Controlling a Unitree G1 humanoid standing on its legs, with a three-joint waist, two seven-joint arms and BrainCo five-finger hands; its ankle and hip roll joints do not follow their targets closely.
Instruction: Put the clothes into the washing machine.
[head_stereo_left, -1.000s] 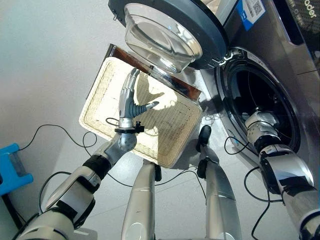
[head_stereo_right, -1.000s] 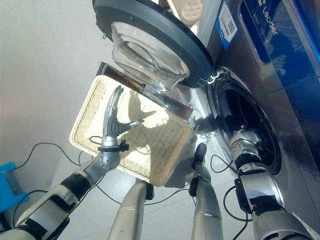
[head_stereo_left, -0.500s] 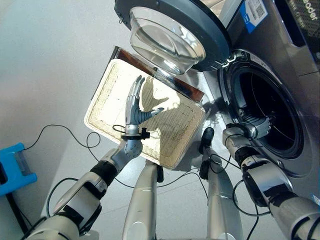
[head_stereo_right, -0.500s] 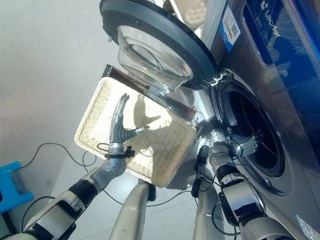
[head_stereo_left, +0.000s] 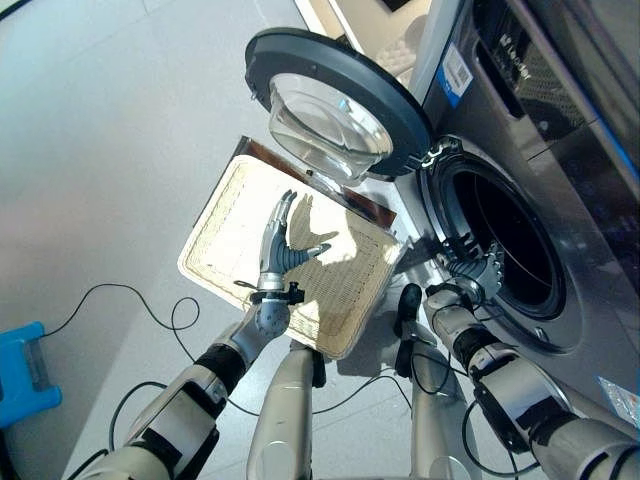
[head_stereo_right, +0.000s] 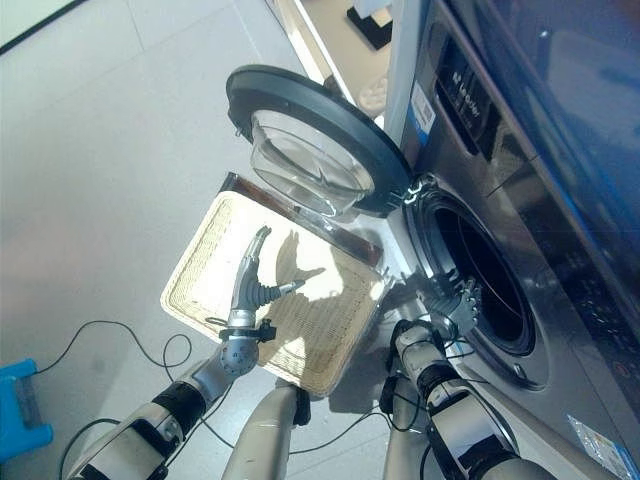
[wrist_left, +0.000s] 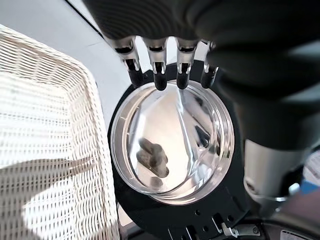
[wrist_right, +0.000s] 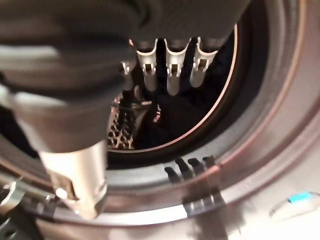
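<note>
The grey washing machine (head_stereo_left: 560, 150) stands at the right, its round door (head_stereo_left: 335, 115) swung wide open to the left. Inside the dark drum (wrist_right: 190, 115) lies something dark that I cannot make out. My right hand (head_stereo_left: 478, 272) hovers at the lower rim of the drum opening, fingers (wrist_right: 170, 70) straight and spread, holding nothing. A pale wicker basket (head_stereo_left: 230, 230) lies on the floor under the door with no clothes in it. My left hand (head_stereo_left: 280, 245) is held over the basket, fingers (wrist_left: 160, 65) straight, pointing toward the door's glass bowl (wrist_left: 170, 140).
A blue box (head_stereo_left: 20, 365) sits on the grey floor at the lower left. A brown strip (head_stereo_left: 350, 195) edges the basket's far side, beneath the door. Open floor lies to the left of the basket.
My right hand has drawn back out of the drum to its lower rim, fingers spread. The camera has shifted, showing more of the machine. The left hand stays over the basket.
</note>
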